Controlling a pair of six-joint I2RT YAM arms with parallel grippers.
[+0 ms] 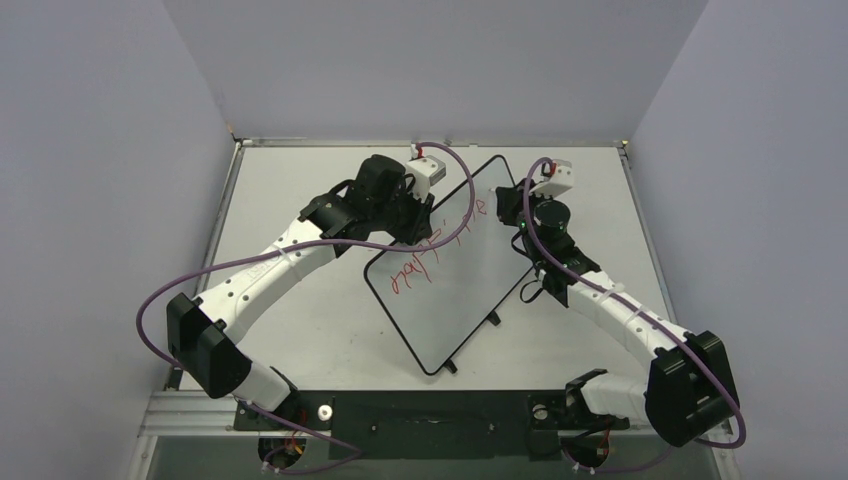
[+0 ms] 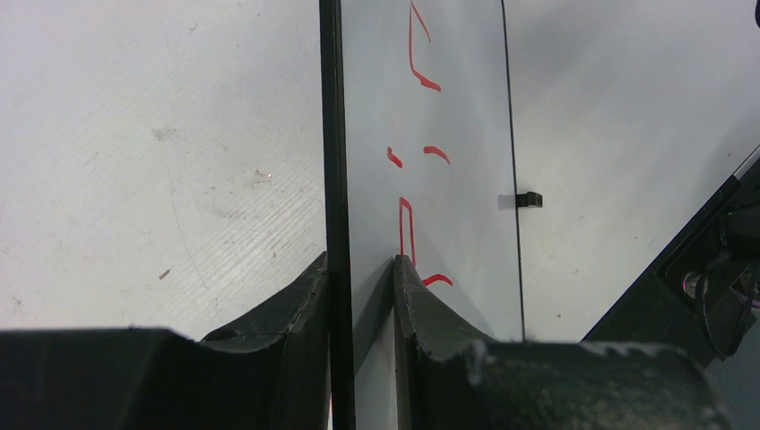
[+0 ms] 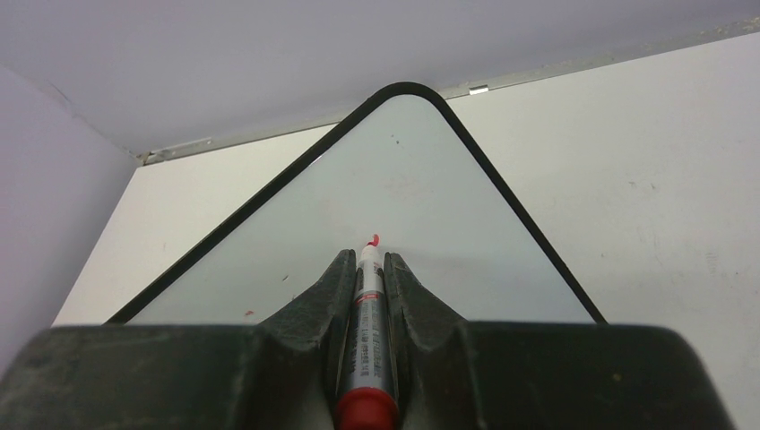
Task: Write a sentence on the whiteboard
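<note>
The whiteboard point(image 1: 470, 290) lies slanted across the middle of the table, its black rim point(image 2: 332, 134) running up the left wrist view. The red sentence point(image 1: 430, 255) stands in one rough line near its upper left edge; some strokes point(image 2: 408, 224) show close to my left fingers. My left gripper point(image 2: 361, 260) is shut on the whiteboard's edge point(image 1: 420, 228), one finger on each side of the rim. My right gripper point(image 3: 369, 255) is shut on a red-capped marker point(image 3: 367, 331). The marker's tip point(image 3: 372, 240) touches the board point(image 3: 403, 161) near its far corner.
Two small black clips point(image 1: 492, 320) point(image 1: 450, 367) stick out of the board's lower right edge; one clip point(image 2: 531, 199) shows in the left wrist view. Grey walls close in the table on three sides, with a metal rail point(image 1: 330, 141) at the back.
</note>
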